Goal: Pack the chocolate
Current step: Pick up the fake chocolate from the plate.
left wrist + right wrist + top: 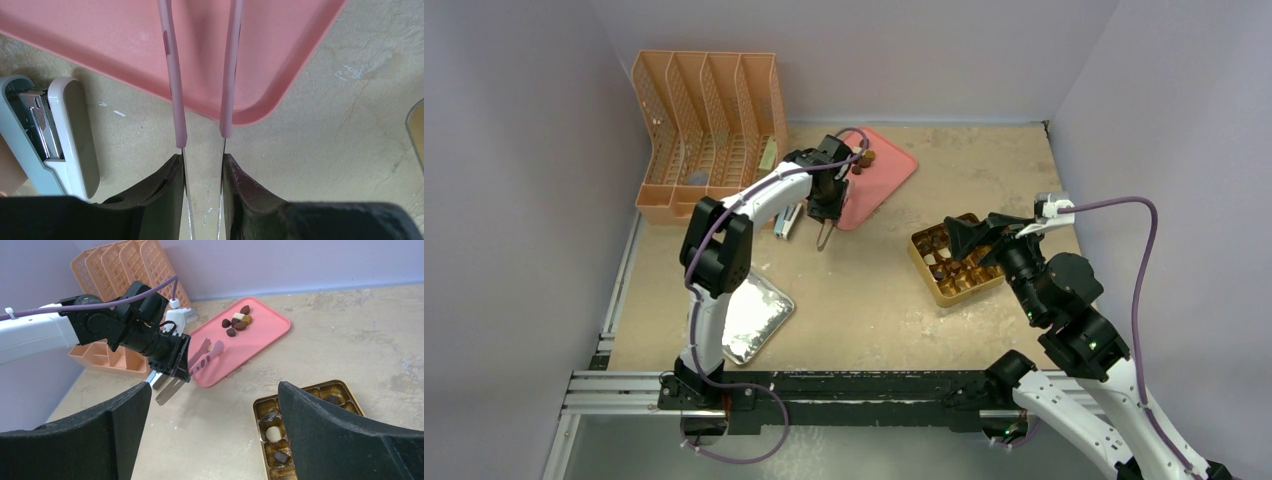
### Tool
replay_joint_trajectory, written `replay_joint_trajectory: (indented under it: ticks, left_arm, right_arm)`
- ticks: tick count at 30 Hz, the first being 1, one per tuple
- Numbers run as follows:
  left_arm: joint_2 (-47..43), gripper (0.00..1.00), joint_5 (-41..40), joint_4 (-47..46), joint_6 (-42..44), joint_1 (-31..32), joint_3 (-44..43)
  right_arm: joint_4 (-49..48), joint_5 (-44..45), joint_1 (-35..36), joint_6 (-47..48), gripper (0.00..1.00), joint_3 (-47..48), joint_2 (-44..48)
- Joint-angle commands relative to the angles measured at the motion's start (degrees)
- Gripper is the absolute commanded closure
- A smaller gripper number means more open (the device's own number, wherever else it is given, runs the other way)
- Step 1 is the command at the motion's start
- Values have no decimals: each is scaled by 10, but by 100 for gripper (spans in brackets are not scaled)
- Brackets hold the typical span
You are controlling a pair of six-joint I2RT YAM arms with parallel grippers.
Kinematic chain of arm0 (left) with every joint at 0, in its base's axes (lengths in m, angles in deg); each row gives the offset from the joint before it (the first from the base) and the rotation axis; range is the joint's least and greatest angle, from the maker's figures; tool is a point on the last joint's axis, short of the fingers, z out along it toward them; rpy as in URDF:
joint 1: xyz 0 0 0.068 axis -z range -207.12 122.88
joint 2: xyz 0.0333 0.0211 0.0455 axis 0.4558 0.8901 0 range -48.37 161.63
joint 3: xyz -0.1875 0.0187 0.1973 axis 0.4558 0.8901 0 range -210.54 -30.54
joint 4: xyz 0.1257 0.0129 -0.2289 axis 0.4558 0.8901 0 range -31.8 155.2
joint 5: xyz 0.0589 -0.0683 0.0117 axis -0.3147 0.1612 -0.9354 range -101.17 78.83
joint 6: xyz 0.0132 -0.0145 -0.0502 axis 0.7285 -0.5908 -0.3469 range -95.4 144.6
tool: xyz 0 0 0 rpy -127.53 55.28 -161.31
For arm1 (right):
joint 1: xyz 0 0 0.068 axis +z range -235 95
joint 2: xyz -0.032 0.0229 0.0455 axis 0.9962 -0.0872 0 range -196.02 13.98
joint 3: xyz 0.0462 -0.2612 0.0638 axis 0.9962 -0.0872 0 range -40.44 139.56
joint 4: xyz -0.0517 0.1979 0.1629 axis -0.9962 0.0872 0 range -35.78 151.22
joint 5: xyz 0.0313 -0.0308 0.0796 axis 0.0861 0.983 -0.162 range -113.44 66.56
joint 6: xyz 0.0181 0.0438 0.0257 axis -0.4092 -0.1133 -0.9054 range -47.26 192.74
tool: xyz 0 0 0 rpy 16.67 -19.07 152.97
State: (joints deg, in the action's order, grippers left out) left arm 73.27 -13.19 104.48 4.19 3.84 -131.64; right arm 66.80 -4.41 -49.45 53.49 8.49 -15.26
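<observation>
From the left wrist I lose the tongs (173, 75) at the top edge, so I can't see their tips. The pink tray (280, 60) runs off the top there too, and whatever lies on it is out of frame. The stapler (55, 135) is clipped by the left edge. On the right wrist, the right tool (214, 390) has one wide finger across the gold box (265, 402), covering most compartments, and the bottom edge cuts off the rest. From above, the left arm (764, 190) hides part of the tray, and the chocolate (865, 158) there is too small to count.
</observation>
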Motion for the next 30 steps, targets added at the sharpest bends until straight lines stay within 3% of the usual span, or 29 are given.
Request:
replay_joint_trajectory:
  ticks: [1,18,30]
  left_arm:
    - [-53,72,17,-22,-6,-3,0]
    - [-147,75,112,-75,-36,17,46]
    - [-176,75,130,-131,-78,131,83]
  right_arm:
    - [-31,12,-1,5,1,1,0]
    - [-34,2,-1,3,1,12,-7]
    - [-29,-2,-1,-9,1,13,-4]
